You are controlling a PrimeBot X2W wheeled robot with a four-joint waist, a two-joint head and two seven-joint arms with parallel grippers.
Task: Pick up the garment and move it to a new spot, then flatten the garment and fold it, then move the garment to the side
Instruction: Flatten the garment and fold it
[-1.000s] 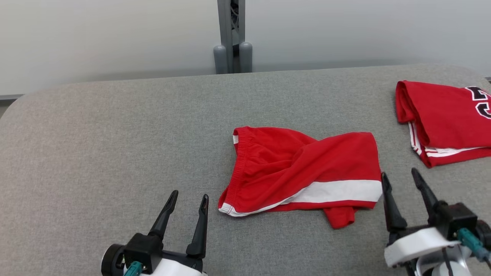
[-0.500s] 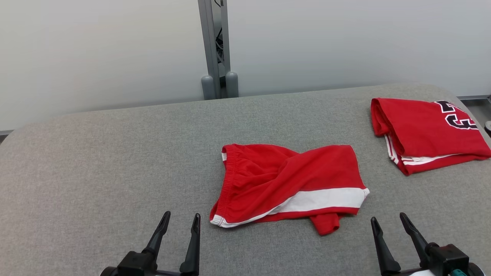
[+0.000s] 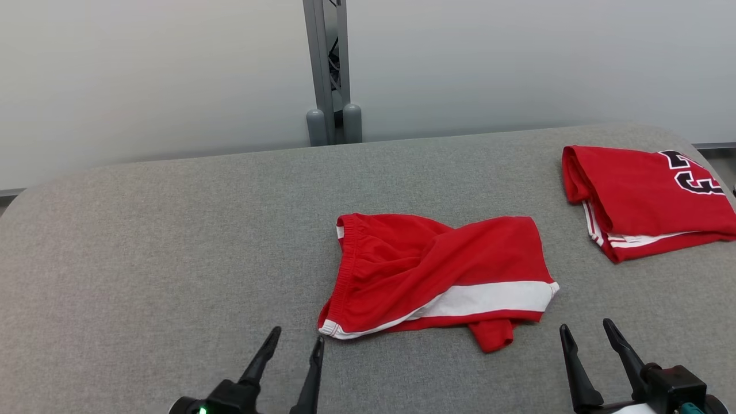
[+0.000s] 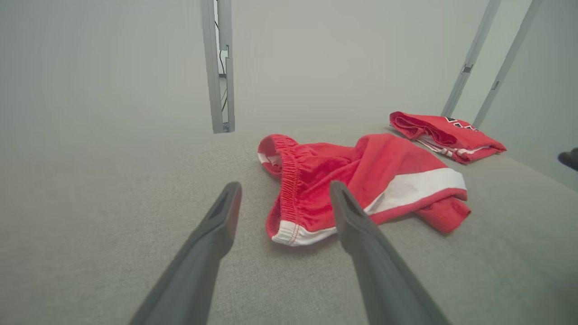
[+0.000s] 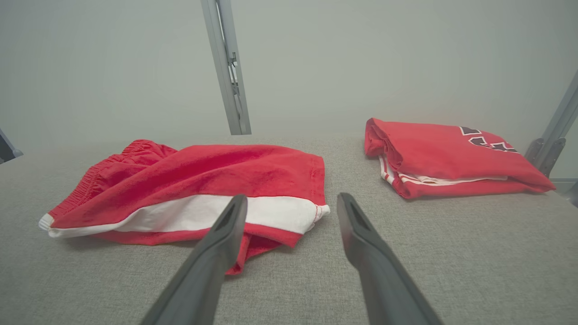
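Red shorts with a white side band and elastic waistband (image 3: 437,276): crumpled and twisted on the grey fabric-covered table (image 3: 144,241), one leg tucked under. Not lifted, not held.

Folded red jersey with black lettering (image 3: 644,195): well off to the right of the shorts and farther back, apart from them. Probably finished work, so the shorts look like the garment in hand.

Left gripper (image 3: 298,334): fingers spread, nothing between them. Its tips now sit just beside the shorts' near waistband corner, closer than half a second ago. The wrist view shows that corner framed between the fingers.

Right gripper (image 3: 585,325): fingers spread, empty. It sits near the shorts' hem end on the robot's side. A second ago its tip stood right at the hem; now there is a gap. The head camera tilted meanwhile, so part of that shift is only apparent.

Reading: the arms are lining up for a two-corner pick. The first step, lift and relocate, is not yet begun.
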